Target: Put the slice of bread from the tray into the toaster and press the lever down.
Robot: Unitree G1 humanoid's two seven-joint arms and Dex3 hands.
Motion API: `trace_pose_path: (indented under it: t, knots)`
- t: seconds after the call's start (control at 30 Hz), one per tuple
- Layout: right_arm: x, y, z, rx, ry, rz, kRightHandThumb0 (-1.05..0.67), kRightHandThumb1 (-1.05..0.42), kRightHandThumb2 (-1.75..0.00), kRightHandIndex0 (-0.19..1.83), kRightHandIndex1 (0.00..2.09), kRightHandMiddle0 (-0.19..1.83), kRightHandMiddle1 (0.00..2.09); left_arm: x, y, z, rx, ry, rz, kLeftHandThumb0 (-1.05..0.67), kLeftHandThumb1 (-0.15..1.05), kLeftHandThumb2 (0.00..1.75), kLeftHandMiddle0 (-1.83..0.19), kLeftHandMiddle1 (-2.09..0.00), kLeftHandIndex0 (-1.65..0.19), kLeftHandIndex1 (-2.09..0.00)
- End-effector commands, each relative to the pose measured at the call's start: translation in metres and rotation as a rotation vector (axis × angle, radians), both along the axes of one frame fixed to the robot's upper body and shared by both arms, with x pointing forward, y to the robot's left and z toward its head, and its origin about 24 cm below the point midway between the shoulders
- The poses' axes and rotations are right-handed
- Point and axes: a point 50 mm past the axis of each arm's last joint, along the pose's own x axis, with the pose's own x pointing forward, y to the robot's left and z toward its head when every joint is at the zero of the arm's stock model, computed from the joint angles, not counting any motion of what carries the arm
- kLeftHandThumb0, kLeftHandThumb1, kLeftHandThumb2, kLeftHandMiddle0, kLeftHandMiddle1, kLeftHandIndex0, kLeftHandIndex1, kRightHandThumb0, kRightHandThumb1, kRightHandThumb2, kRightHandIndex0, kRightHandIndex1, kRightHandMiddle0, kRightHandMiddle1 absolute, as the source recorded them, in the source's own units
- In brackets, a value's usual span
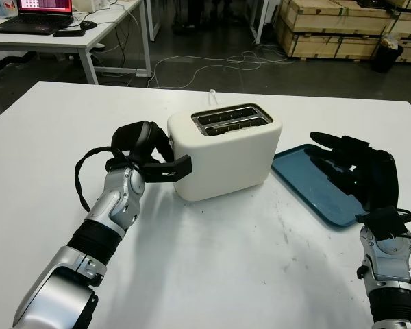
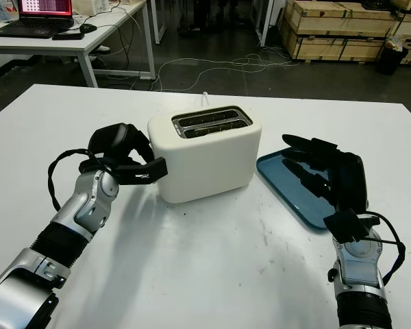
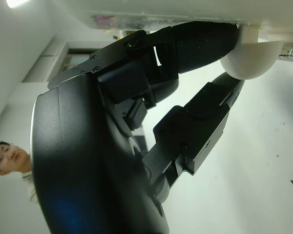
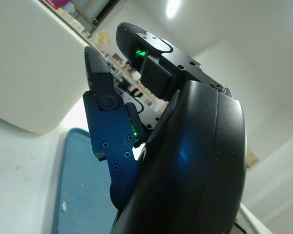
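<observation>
The cream toaster point(image 1: 226, 154) stands mid-table, its two top slots point(image 1: 231, 118) showing dark wire guides; I cannot tell if bread sits inside. My left hand point(image 1: 181, 166) is at the toaster's left end. In the left wrist view, one finger point(image 3: 200, 39) lies on the white lever knob point(image 3: 251, 58) and another point(image 3: 205, 117) sits under it. The blue tray point(image 1: 308, 188) lies to the right of the toaster, bare apart from crumbs point(image 4: 63, 205). My right hand point(image 1: 335, 161) hovers open above the tray.
The white table point(image 1: 226, 260) stretches wide in front of the toaster. Beyond it stand a desk with a laptop point(image 1: 38, 17) at the back left and wooden crates point(image 1: 342, 27) at the back right. A person point(image 3: 7, 156) shows in the left wrist view.
</observation>
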Motion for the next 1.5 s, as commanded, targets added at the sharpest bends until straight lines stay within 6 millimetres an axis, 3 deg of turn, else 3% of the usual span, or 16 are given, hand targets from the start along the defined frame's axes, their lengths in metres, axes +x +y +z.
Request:
trace_pose_path:
  t: [0.0,0.1,0.17,0.53,0.87,1.03,1.27,1.47]
  knots:
    - [0.0,-0.003,0.005,-0.018,-0.01,0.0,-0.35,-0.92,-0.03,1.13,0.0,0.98,0.0,-0.055,-0.073,-0.075,-0.054,0.431,-0.283,-0.07,0.89,0.01,-0.77,-1.09,-1.11,-0.02]
    - [-0.001,-0.005,0.004,-0.037,-0.006,-0.014,-0.35,-0.92,-0.03,1.14,0.01,0.99,0.0,-0.073,-0.069,-0.122,-0.079,0.58,-0.203,0.0,0.88,0.0,-0.68,-1.05,-1.11,-0.02]
    - [-0.001,-0.006,0.004,-0.036,-0.003,-0.013,-0.35,-0.92,-0.03,1.15,0.01,0.99,0.0,-0.08,-0.068,-0.131,-0.07,0.635,-0.191,-0.02,0.9,0.01,-0.64,-1.0,-1.1,-0.01]
    - [-0.001,-0.006,0.004,-0.047,0.001,-0.009,-0.34,-0.92,-0.03,1.14,0.0,0.98,0.0,-0.084,-0.061,-0.136,-0.031,0.66,-0.203,0.03,0.92,0.02,-0.67,-1.02,-1.1,-0.01]
    - [0.0,-0.004,0.005,-0.047,-0.004,-0.004,-0.37,-0.92,-0.04,1.13,0.0,0.98,0.0,-0.082,-0.051,-0.13,-0.045,0.658,-0.206,-0.05,0.92,0.02,-0.68,-1.02,-1.1,-0.01]
    - [0.0,-0.002,0.004,-0.029,-0.008,0.007,-0.37,-0.92,-0.04,1.13,0.0,0.98,0.0,-0.075,-0.037,-0.11,-0.057,0.559,-0.189,-0.1,0.92,0.03,-0.71,-1.04,-1.09,-0.01]
    - [0.003,0.006,-0.002,-0.009,0.023,0.029,-0.36,-0.91,-0.01,1.1,0.0,0.96,0.0,-0.068,0.007,-0.05,-0.171,0.187,-0.156,-0.25,0.92,0.12,-0.71,-1.13,-1.09,0.0]
    - [0.01,0.012,-0.008,-0.009,0.075,0.052,-0.35,-0.89,0.0,1.05,0.0,0.88,0.0,-0.07,0.036,-0.002,-0.229,-0.051,-0.174,-0.21,0.87,0.01,-0.67,-1.35,-1.07,-0.01]
